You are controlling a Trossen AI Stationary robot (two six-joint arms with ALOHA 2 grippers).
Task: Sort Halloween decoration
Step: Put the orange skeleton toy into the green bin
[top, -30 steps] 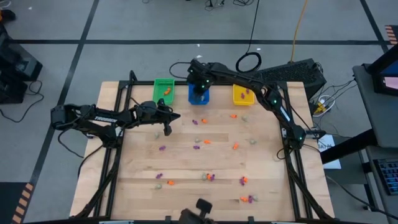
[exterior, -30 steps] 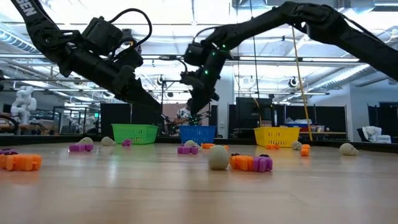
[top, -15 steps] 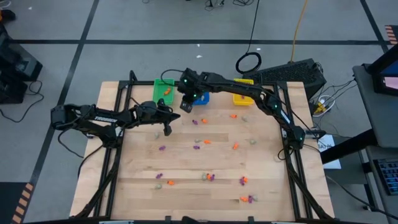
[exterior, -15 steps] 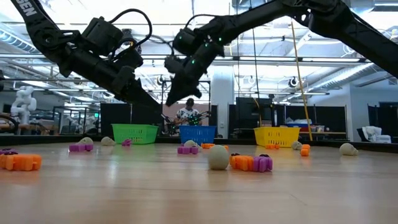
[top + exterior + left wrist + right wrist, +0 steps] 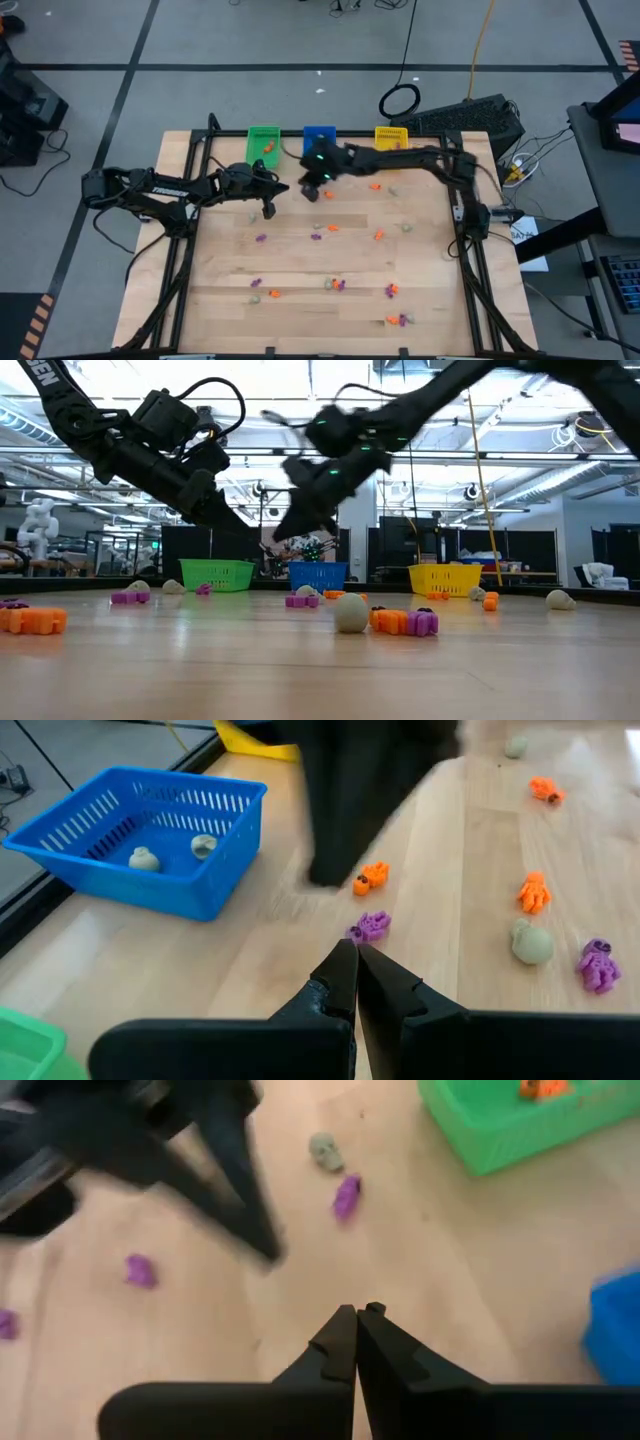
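Many tiny orange, purple and pale trinkets lie scattered on the wooden table (image 5: 430, 290), among them a purple one (image 5: 370, 927) and an orange one (image 5: 371, 877) just ahead of my left gripper (image 5: 355, 952). That gripper is shut and empty, above the table's left-centre (image 5: 270, 209). My right gripper (image 5: 357, 1312) is also shut and empty. It hovers just on the near side of the blue bin (image 5: 319, 138), close to the left gripper (image 5: 310, 191). Two pale trinkets (image 5: 145, 858) lie in the blue bin, and an orange one (image 5: 540, 1088) lies in the green bin (image 5: 264, 144).
The green, blue and yellow bins (image 5: 392, 145) stand in a row along the far edge. The two arms are close together at the table's far centre-left, and the right arm (image 5: 360, 790) covers the top middle of the left wrist view. More trinkets (image 5: 335, 285) lie toward the near edge.
My right gripper left its place above the blue bin, swung toward the green bin, then came toward the near edge. It now hangs low in front of the blue bin, close to the left gripper. The left arm stayed put.
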